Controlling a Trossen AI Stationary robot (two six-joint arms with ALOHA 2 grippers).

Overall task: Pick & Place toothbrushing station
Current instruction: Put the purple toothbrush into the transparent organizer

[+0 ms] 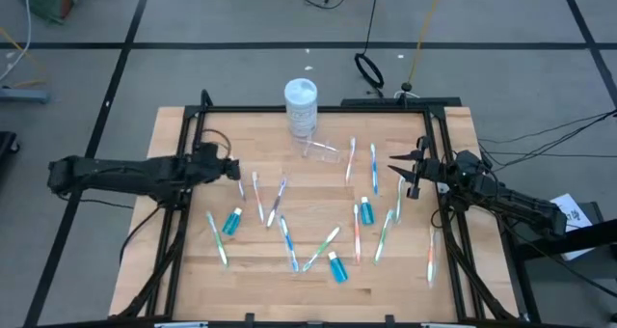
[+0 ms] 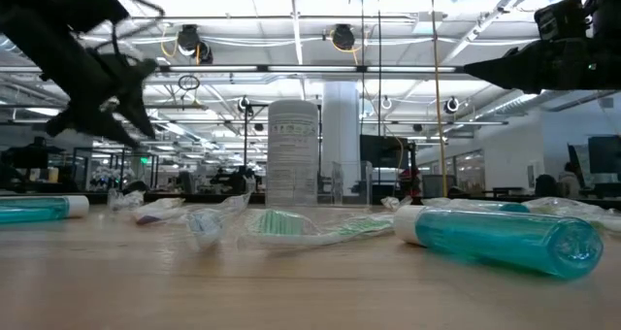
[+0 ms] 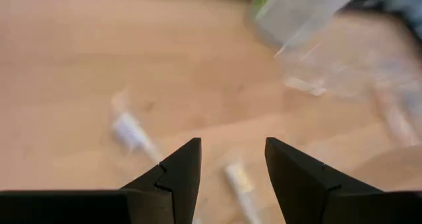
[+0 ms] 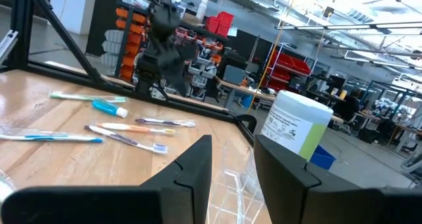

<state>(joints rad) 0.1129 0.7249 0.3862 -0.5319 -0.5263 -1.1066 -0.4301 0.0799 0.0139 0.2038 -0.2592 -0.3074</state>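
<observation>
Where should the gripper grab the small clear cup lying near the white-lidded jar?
The clear cup seems to lie on its side beside the jar. Come straight down from above and pinch across its walls near mid-body, probably with the left gripper, whose open fingers point toward it.

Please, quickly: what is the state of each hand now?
Left hand: open, holding nothing.
Right hand: open, holding nothing.

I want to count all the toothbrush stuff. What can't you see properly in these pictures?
- Cup: clear and lying on its side by the jar; high view shows only faint edges.
- Toothbrushes: too small from above to see bristles; blurred smears in the left wrist view.
- Tube: lies at the low view's front right, hiding brushes behind it.
- Jar label: print too small to read.
- Left gripper and right gripper: both open and empty.
</observation>
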